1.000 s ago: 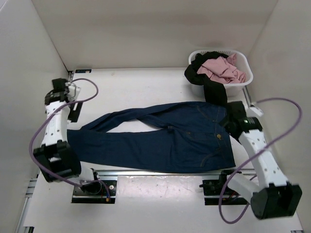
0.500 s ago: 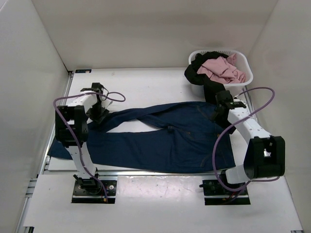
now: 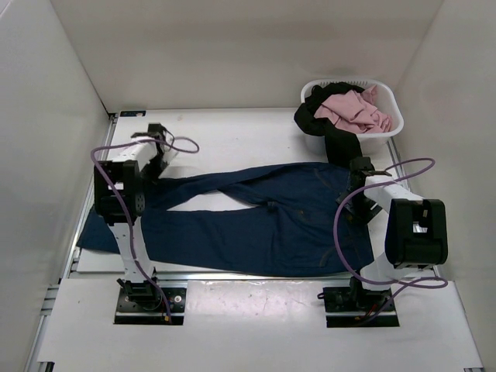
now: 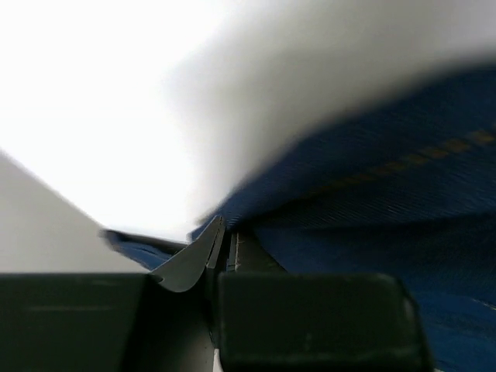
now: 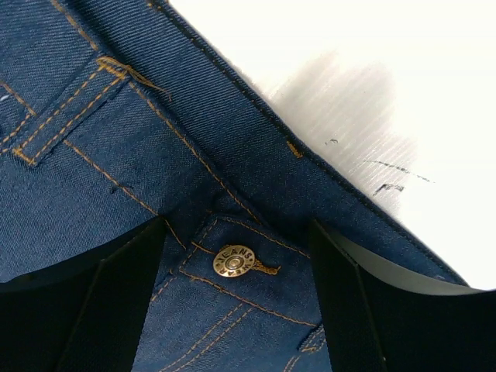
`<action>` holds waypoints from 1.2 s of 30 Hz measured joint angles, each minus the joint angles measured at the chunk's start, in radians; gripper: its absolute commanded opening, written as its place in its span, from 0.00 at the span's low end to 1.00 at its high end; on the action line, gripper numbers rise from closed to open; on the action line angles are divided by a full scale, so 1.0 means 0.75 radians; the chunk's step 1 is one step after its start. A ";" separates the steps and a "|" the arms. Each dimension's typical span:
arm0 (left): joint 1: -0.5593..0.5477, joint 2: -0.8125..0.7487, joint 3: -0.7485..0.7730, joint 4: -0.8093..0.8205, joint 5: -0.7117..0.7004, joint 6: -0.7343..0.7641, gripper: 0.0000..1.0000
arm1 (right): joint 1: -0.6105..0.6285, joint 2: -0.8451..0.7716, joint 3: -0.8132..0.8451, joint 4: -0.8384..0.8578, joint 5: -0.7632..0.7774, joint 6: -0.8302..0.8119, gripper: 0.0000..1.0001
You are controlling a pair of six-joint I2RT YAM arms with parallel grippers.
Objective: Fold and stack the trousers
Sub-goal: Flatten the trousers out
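One pair navy trousers (image 3: 256, 229) flat; left gripper (image 4: 225, 235) pinches hem, right gripper (image 5: 236, 260) agape.

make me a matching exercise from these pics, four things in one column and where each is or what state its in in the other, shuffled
Things:
1. trousers
2. pink garment
3. left gripper
4. right gripper

Places or states:
A. open, one finger on either side of the waistband button
B. in the white basket
C. spread out on the table
D. shut on the end of a leg

Pairs: 1-C, 2-B, 3-D, 4-A
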 measured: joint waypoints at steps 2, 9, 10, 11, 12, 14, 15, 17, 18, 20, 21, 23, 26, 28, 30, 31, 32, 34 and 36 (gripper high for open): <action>0.024 0.006 0.126 -0.005 0.001 0.000 0.14 | -0.009 0.002 -0.001 0.003 -0.007 0.012 0.78; 0.047 -0.039 0.468 0.056 0.034 0.038 0.19 | -0.003 0.003 -0.004 0.020 -0.039 0.023 0.78; 0.040 -0.039 0.479 0.059 0.034 0.049 0.22 | -0.004 0.003 -0.004 0.020 -0.040 0.022 0.78; 0.035 -0.037 0.481 0.064 0.032 0.058 0.22 | -0.004 0.003 -0.004 0.021 -0.040 0.020 0.78; 0.031 -0.022 0.487 0.065 0.024 0.064 0.22 | -0.004 0.003 -0.004 0.022 -0.039 0.014 0.78; 0.027 0.031 0.513 0.075 0.010 0.074 0.22 | -0.004 0.003 -0.004 0.023 -0.039 0.004 0.78; 0.027 0.076 0.537 0.084 -0.004 0.079 0.22 | -0.004 0.003 -0.004 0.025 -0.039 -0.005 0.78; 0.028 0.202 0.623 0.110 -0.030 0.091 0.35 | -0.004 0.005 -0.002 0.027 -0.040 -0.016 0.78; 0.028 0.267 0.665 0.123 -0.051 0.101 0.44 | -0.004 0.007 0.001 0.026 -0.040 -0.023 0.80; 0.031 0.409 0.779 0.143 -0.121 0.114 0.73 | -0.004 0.009 0.007 0.023 -0.037 -0.044 0.81; 0.036 0.465 0.817 0.161 -0.153 0.121 0.88 | -0.004 0.012 0.010 0.020 -0.034 -0.053 0.81; 0.049 0.508 0.837 0.172 -0.202 0.124 0.93 | -0.004 0.017 0.018 0.016 -0.025 -0.073 0.82; 0.080 0.461 0.806 0.179 -0.247 0.110 0.95 | -0.004 0.018 0.020 0.017 -0.020 -0.092 0.82; 0.101 0.362 0.717 0.200 -0.261 0.103 0.95 | -0.004 0.019 0.021 0.017 -0.022 -0.100 0.82; 0.125 0.213 0.562 0.207 -0.264 0.083 0.93 | -0.001 0.019 0.022 0.018 -0.022 -0.112 0.82; 0.138 0.142 0.495 0.204 -0.265 0.070 0.90 | 0.002 0.019 0.023 0.017 -0.022 -0.118 0.82; 0.150 0.074 0.429 0.209 -0.262 0.058 0.86 | 0.002 0.020 0.027 0.015 -0.021 -0.123 0.82; 0.175 -0.037 0.309 0.217 -0.253 0.037 0.86 | 0.004 0.026 0.036 0.007 -0.021 -0.137 0.82; 0.204 -0.111 0.204 0.219 -0.243 0.023 0.87 | 0.004 0.034 0.050 -0.004 -0.021 -0.154 0.82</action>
